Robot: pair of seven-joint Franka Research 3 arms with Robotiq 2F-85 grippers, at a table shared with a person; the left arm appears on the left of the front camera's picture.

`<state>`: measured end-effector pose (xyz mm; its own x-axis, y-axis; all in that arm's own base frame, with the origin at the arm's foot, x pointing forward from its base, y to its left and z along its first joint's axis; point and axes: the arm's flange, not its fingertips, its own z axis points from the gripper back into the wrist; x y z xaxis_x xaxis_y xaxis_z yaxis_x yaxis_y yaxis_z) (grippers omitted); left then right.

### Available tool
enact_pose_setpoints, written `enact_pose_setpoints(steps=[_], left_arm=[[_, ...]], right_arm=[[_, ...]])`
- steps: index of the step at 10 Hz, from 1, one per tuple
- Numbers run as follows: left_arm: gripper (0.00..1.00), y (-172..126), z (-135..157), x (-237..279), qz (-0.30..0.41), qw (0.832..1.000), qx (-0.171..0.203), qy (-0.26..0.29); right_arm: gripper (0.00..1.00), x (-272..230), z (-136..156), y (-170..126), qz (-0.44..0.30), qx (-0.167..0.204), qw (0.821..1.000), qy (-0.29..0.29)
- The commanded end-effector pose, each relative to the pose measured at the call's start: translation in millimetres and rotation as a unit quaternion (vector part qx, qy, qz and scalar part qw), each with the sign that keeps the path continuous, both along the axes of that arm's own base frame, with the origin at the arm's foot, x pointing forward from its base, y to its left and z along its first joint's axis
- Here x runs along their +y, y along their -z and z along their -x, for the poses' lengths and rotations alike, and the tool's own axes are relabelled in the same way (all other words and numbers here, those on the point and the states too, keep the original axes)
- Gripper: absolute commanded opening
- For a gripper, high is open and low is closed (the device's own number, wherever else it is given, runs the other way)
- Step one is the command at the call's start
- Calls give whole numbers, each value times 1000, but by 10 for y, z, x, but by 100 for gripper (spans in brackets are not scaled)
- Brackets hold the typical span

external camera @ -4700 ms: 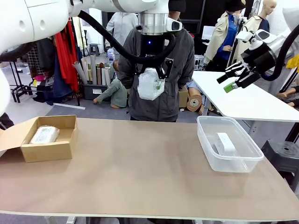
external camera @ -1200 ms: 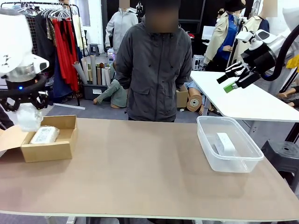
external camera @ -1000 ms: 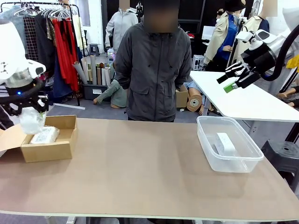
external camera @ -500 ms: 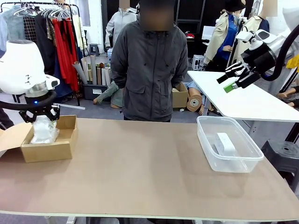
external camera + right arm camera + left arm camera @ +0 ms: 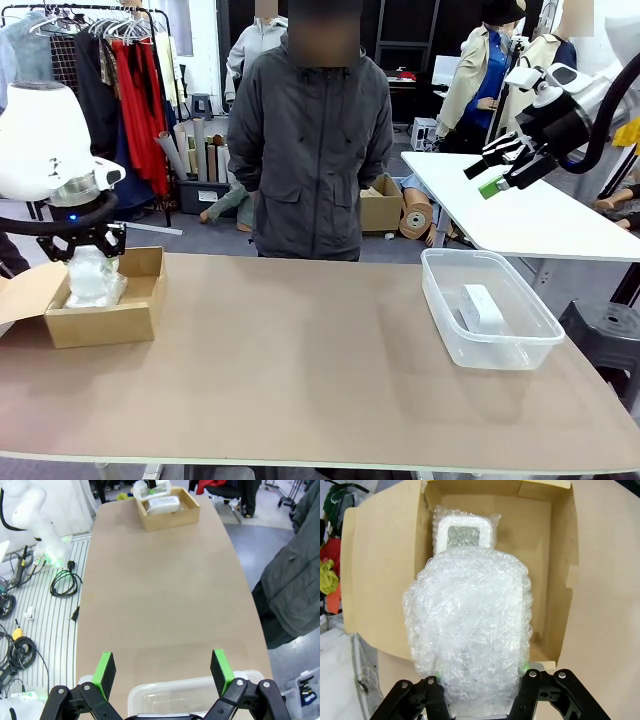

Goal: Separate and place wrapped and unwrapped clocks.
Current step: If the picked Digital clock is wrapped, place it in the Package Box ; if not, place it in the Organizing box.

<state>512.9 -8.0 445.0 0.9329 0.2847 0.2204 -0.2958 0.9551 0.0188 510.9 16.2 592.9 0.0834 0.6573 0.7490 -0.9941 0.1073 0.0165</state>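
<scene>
Arms: my glossy white rounded shells | Wrist: black ring, blue light, black cable | Grippers: my left gripper (image 5: 90, 252) and right gripper (image 5: 492, 170) black, green pads on fingers (image 5: 104, 668)

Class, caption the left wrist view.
Left hand holds a bubble-wrapped clock over the cardboard box, above another wrapped clock.

Brown table (image 5: 300, 360), person in grey jacket (image 5: 310, 150), clothes rack (image 5: 130, 90)
</scene>
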Motion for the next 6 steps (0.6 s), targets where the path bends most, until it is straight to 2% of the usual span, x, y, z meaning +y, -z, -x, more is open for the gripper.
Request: enact_pose_setpoints(steps=[1,2,3,6], left_arm=[[0,32,-69,-17,45,996,30,71],[0,70,-166,-16,46,995,28,88],[0,88,-241,-10,46,994,10,95],[0,123,-314,-15,45,994,-14,102]], right_arm=[[100,-7,9,-7,5,-8,1000,-9],[100,-7,9,-7,5,-8,1000,-9],[100,-7,9,-7,5,-8,1000,-9],[100,-7,9,-7,5,-8,1000,-9]])
